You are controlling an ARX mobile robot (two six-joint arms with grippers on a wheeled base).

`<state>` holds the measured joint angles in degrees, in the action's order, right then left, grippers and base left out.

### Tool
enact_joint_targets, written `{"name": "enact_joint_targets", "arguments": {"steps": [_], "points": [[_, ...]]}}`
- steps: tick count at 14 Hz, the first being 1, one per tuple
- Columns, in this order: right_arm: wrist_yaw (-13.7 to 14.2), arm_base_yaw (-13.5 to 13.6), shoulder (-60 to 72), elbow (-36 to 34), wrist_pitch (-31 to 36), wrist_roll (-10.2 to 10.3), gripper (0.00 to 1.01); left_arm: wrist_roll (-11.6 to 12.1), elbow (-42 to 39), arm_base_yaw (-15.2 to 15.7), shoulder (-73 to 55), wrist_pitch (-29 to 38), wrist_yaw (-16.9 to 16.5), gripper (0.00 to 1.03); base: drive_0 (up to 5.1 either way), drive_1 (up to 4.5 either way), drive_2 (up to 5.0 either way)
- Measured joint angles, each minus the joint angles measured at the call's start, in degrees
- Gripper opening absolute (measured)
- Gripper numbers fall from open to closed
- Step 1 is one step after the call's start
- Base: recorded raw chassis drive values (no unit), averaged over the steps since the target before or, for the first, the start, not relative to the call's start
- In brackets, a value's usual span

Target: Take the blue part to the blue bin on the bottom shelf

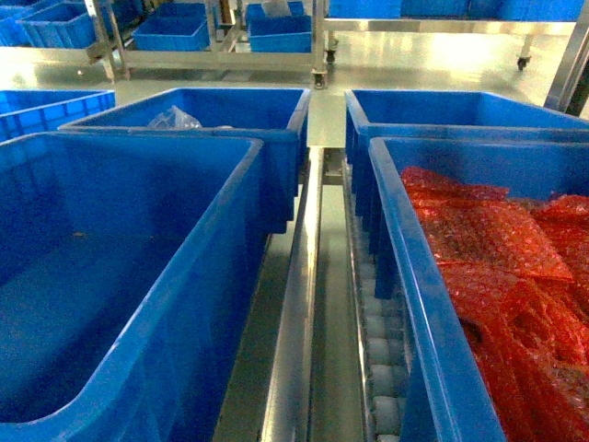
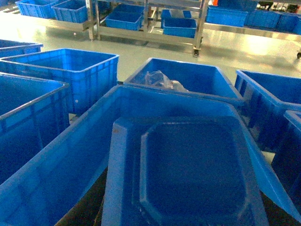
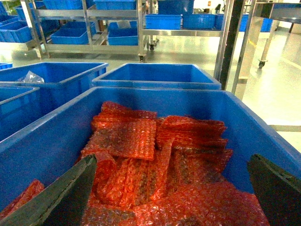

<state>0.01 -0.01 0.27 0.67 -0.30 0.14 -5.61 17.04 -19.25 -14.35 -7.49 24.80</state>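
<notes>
The blue part (image 2: pixel 188 174), a flat tray-like piece with cut corners, fills the lower left wrist view close to the camera. It hangs over the near-left blue bin (image 2: pixel 56 165), whose inside (image 1: pixel 120 276) looks bare in the head view. My left gripper seems shut on the part; its dark fingers show at both sides of it. My right gripper (image 3: pixel 169 197) is open, its dark fingers (image 3: pixel 61 197) spread wide above red bubble wrap (image 3: pixel 160 155). The bins stand on the bottom shelf, with white roller tracks (image 1: pixel 377 341) and a centre rail (image 1: pixel 299 304). Neither gripper shows in the head view.
The near-right bin (image 1: pixel 414 304) is heaped with red bubble wrap (image 1: pixel 497 258). The far-left bin (image 1: pixel 239 110) holds a clear plastic bag (image 1: pixel 175 118). A far-right bin (image 1: pixel 460 110) stands behind. More blue bins sit on steel racks (image 1: pixel 221 37) across the floor.
</notes>
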Motion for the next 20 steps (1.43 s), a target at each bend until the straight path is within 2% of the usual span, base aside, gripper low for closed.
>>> {"name": "enact_joint_targets", "arguments": {"steps": [12, 13, 14, 15, 16, 18, 19, 20], "points": [[0.0, 0.0, 0.0, 0.0, 0.0, 0.0, 0.98, 0.0, 0.0, 0.0, 0.0, 0.0, 0.0, 0.43, 0.0, 0.0, 0.0], [-0.02, 0.0, 0.0, 0.0, 0.0, 0.0, 0.98, -1.14, 0.81, -1.05, -0.48, -3.43, 3.13, 0.43, 0.0, 0.0, 0.0], [0.0, 0.0, 0.0, 0.0, 0.04, 0.0, 0.98, -2.75, 1.09, -1.99, -1.66, -5.68, 8.31, 0.43, 0.0, 0.0, 0.0], [-0.02, 0.0, 0.0, 0.0, 0.02, 0.0, 0.98, -3.43, 1.07, -2.82, -1.88, -4.87, 9.79, 0.43, 0.0, 0.0, 0.0], [0.0, 0.0, 0.0, 0.0, 0.0, 0.0, 0.98, -3.41, 1.07, -4.61, -3.39, -0.79, 9.62, 0.43, 0.0, 0.0, 0.0], [-0.02, 0.0, 0.0, 0.0, 0.0, 0.0, 0.98, -3.37, 1.14, -4.5, -11.93, 7.74, 5.6, 0.43, 0.0, 0.0, 0.0], [-0.02, 0.0, 0.0, 0.0, 0.0, 0.0, 0.98, -3.63, 1.68, -4.0, -22.21, 14.86, 0.55, 0.43, 0.0, 0.0, 0.0], [-0.02, 0.0, 0.0, 0.0, 0.02, 0.0, 0.98, -5.07, 3.89, -3.06, -31.47, 19.85, -5.53, 0.43, 0.0, 0.0, 0.0]]}}
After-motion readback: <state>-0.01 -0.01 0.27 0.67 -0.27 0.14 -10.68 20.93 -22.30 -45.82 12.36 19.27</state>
